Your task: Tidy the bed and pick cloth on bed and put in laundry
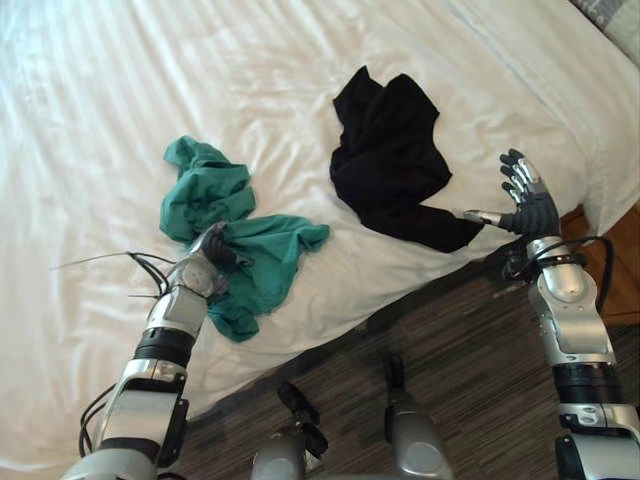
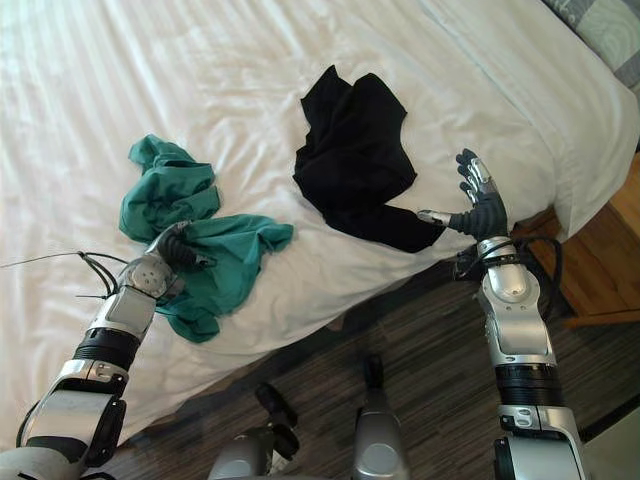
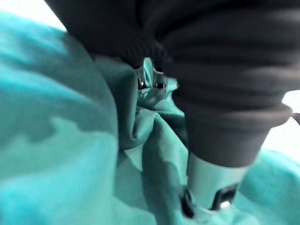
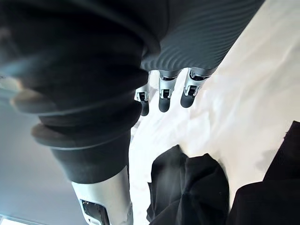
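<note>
A crumpled green cloth [image 1: 215,200] lies on the white bed [image 1: 90,120] near its front edge. My left hand [image 1: 205,265] rests on the cloth's lower part, fingers curled into the fabric; in the left wrist view the green cloth [image 3: 56,154] bunches round the thumb [image 3: 211,183]. A black cloth [image 1: 395,160] lies to the right, one corner hanging toward the bed's edge. My right hand [image 1: 528,200] hovers open just right of that corner, thumb pointing at it without touching. The right wrist view shows straight fingers [image 4: 161,101] above the black cloth [image 4: 192,187].
The bed's edge runs diagonally from lower left to right, with dark wood floor [image 1: 480,350] below it. A wooden stand [image 1: 620,250] is at the far right beside the bed corner. A patterned pillow [image 1: 615,20] shows at the top right.
</note>
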`<state>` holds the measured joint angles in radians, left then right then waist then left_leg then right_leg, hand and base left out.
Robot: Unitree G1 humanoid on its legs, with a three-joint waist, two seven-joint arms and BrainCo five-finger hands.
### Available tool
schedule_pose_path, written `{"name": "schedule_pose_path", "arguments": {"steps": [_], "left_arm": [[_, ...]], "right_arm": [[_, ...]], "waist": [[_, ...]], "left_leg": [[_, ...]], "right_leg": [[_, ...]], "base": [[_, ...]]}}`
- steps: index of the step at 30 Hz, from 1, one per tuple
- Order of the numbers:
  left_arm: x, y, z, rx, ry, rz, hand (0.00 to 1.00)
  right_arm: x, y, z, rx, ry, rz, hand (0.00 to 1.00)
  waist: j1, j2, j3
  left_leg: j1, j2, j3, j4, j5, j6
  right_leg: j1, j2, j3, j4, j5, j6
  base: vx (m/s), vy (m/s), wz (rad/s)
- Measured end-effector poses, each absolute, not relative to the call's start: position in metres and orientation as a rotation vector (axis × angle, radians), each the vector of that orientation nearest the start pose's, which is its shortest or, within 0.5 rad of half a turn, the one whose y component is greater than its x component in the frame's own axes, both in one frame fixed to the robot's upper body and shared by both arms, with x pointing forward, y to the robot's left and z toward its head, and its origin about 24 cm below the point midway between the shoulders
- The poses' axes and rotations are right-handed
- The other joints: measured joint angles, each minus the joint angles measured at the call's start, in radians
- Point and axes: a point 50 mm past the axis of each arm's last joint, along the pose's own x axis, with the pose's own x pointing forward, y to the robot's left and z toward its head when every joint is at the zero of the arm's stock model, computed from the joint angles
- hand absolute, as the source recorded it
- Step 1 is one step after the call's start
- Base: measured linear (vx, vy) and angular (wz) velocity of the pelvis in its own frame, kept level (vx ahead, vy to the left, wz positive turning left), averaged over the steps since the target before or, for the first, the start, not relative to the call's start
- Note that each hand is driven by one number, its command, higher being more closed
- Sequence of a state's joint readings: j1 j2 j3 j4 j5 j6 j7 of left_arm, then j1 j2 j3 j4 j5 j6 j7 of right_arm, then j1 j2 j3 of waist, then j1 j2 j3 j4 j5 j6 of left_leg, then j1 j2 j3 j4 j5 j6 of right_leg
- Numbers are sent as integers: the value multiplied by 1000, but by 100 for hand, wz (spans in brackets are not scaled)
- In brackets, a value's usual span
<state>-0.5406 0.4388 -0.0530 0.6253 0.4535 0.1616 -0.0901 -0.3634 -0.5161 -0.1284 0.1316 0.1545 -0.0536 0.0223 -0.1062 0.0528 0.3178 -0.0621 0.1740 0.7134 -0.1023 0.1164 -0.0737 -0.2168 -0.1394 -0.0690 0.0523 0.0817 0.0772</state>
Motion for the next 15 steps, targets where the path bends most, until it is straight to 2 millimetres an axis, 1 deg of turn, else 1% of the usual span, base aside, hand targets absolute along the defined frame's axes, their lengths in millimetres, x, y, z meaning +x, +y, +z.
{"name": "schedule_pose_path", "arguments": {"steps": [3, 5, 8, 9, 10, 11, 14, 15], "left_arm": [[336, 252, 65, 903, 274, 23, 100], [327, 252, 62, 909, 263, 7, 100], [313, 248, 56, 884, 236, -26, 100], [308, 248, 56, 865, 225, -33, 100], [305, 246, 58, 827, 201, -47, 100], [305, 245, 59, 807, 192, -55, 100], [298, 238, 65, 733, 145, -111, 100], [292, 234, 66, 696, 130, -143, 100]], "right_arm": [[310, -255, 162, -337, -322, -97, 0], [308, -256, 165, -343, -324, -107, 0], [308, -261, 166, -374, -303, -132, 0], [308, -263, 166, -383, -294, -137, 0], [308, -267, 168, -408, -285, -144, 0], [308, -269, 169, -422, -281, -148, 0], [315, -280, 178, -471, -257, -181, 0], [319, -286, 186, -489, -260, -189, 0]], "waist": [[-11, 6, 4], [-21, 14, 14], [-17, 20, 17], [-17, 22, 18], [-17, 28, 21], [-17, 30, 23], [-11, 39, 36], [-7, 43, 45]], "left_leg": [[2, -1, -10, 0, 0, 0], [2, -3, -24, 0, 2, 2], [0, -2, -36, 0, 4, 3], [-3, -2, -47, 0, 5, 4], [-8, -3, -65, 0, 14, 13], [-13, -4, -74, 0, 16, 14], [-35, -10, -110, 2, 23, 20], [-40, -16, -119, 6, 24, 22]], "right_leg": [[0, 0, 0, 3, -3, 4], [1, -4, -7, 18, -12, 17], [2, -4, -15, 21, -15, 21], [4, -4, -23, 21, -15, 22], [6, -4, -41, 21, -16, 23], [6, -4, -47, 21, -16, 23], [6, -11, -79, 21, -17, 24], [7, -16, -88, 21, -18, 25]], "base": [[9, -21, 0], [11, -23, 10], [34, -30, 10], [71, -39, 28], [62, -33, 33], [48, -26, 40], [28, 0, 34], [34, 18, 30]]}}
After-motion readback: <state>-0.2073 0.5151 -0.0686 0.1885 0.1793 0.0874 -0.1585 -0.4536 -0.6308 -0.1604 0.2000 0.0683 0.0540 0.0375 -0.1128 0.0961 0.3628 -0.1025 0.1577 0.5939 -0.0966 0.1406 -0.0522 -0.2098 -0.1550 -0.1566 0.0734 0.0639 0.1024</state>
